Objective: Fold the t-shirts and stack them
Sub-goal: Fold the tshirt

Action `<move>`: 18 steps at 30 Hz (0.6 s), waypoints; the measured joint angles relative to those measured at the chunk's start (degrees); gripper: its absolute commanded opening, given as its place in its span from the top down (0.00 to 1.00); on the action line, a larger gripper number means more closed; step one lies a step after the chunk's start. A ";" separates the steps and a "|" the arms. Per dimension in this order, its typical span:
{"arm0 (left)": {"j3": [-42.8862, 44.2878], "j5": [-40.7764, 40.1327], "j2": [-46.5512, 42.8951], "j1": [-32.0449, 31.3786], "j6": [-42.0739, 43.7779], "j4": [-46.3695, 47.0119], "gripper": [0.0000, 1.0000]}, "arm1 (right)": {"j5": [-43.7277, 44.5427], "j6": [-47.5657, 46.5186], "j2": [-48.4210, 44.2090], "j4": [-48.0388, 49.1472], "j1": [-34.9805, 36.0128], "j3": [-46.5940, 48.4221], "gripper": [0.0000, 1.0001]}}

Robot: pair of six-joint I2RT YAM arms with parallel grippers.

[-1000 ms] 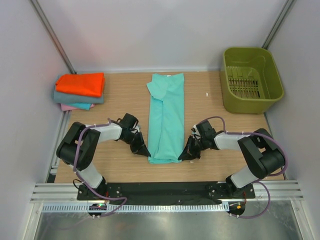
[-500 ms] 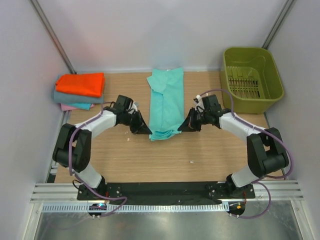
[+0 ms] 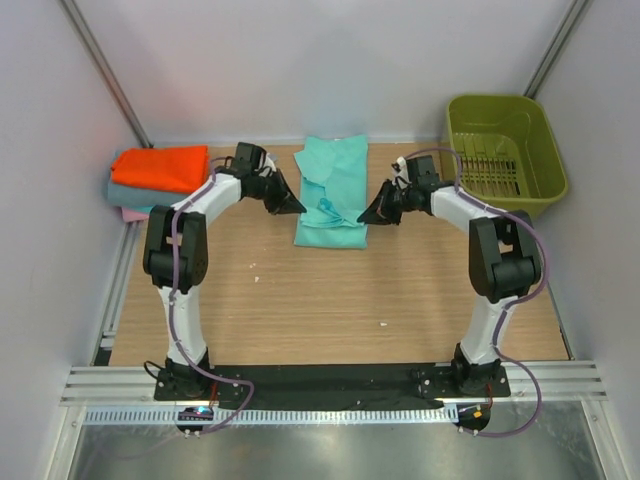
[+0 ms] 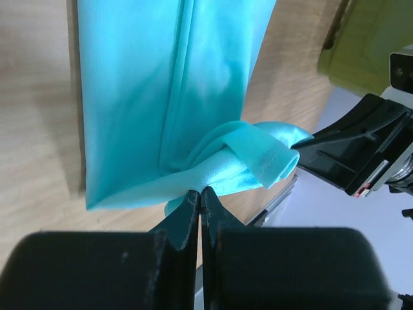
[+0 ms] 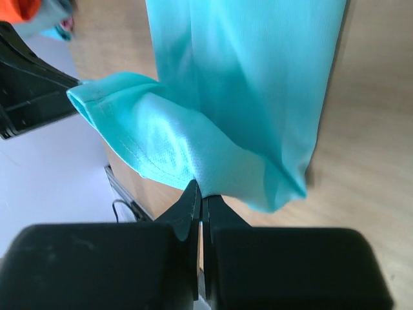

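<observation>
So, checking in from the remote desk. Closest to me, both arms stretch from their bases at 6 o'clock across the wooden table [image 3: 300, 300] toward 12.

Past the middle of the table lies the mint-green shirt [image 3: 335, 190]. It's folded into a short block running 6 to 12, with its far end up at the back edge. The left gripper [image 3: 292, 206] sits at the shirt's 9 o'clock edge and the right gripper [image 3: 366, 216] at its 3 o'clock edge, tips pointing at each other across the cloth.

On the left wrist camera the fingers [image 4: 184, 223] are pressed together, pinching a bunched bit of hem right at the tips. A loop of hem curls over just beyond them. Right wrist camera, same story: its fingers [image 5: 187, 206] are together and clamped on the cloth edge. A flap of hem is raised toward 10 o'clock and the rest of the shirt lies flat on the wood.

Further out, at the table's 10 o'clock, is the folded stack. The orange shirt [image 3: 162, 168] is on top, the grey-teal shirt [image 3: 140, 194] is under it, and the pink shirt [image 3: 132, 213] pokes out at the bottom. Off at 2 o'clock, in the far corner, sits the olive basket [image 3: 495, 205], well apart from the mint one.
</observation>
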 measured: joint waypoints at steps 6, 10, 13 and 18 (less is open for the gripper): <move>11.21 -1.55 9.09 0.33 0.81 1.49 0.94 | 0.22 0.04 11.80 3.04 -1.44 13.20 0.60; 13.03 -5.31 10.54 0.33 1.14 1.97 0.73 | 1.01 -0.55 16.13 5.22 -1.64 17.49 0.43; 13.31 -8.96 10.43 0.37 2.32 1.42 0.52 | 1.11 -0.81 15.96 5.38 -2.05 17.46 0.42; 9.11 -13.55 6.67 1.27 4.92 -2.19 0.38 | 0.79 -0.96 10.36 4.87 -3.63 11.10 0.43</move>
